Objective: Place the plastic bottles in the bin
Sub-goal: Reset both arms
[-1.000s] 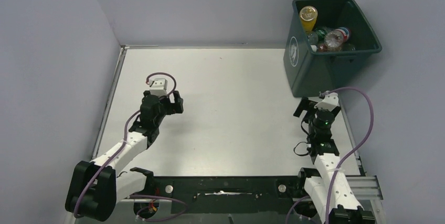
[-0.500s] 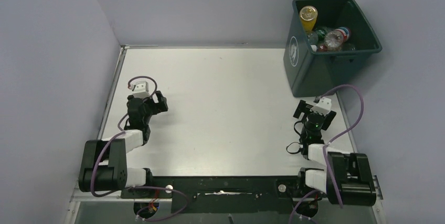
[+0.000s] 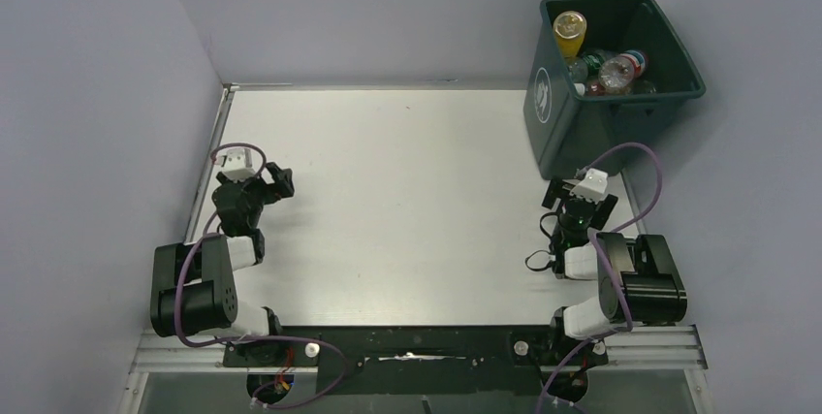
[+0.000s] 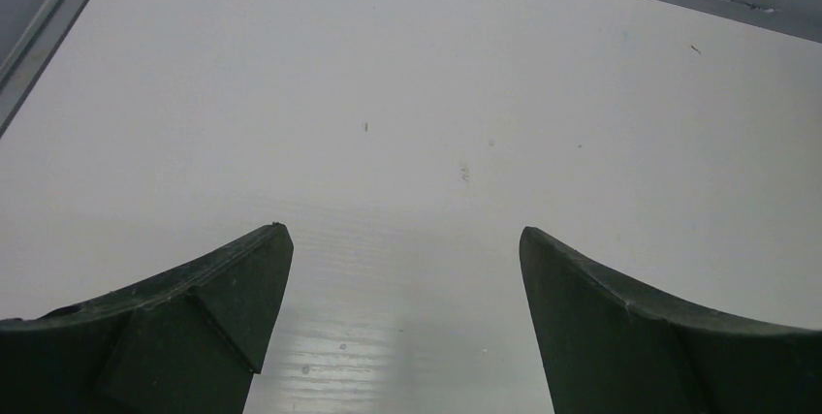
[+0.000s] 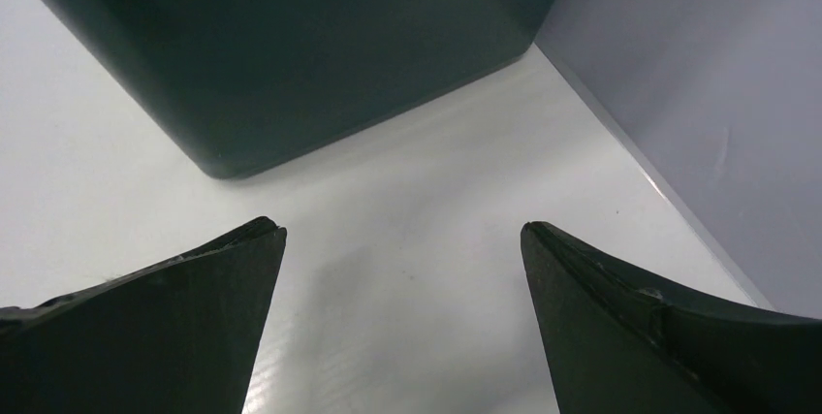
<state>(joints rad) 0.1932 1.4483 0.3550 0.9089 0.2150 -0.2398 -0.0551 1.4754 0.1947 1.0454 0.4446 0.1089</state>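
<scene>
The bottles point(image 3: 603, 63) lie inside the dark green bin point(image 3: 562, 138), at the far right corner of the table point(image 3: 417, 191); I see none outside. My left pincer point(image 4: 404, 230) and right pincer point(image 5: 402, 225) are both spread, holding nothing. I judge the bottles light, thin, smooth and round, easy to dent; best gripped around the middle.

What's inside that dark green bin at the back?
The bin holds plastic bottles: a yellow bottle sticking up highest, clear ones beside it. How many lie underneath is hidden by the top ones and the walls.
</scene>
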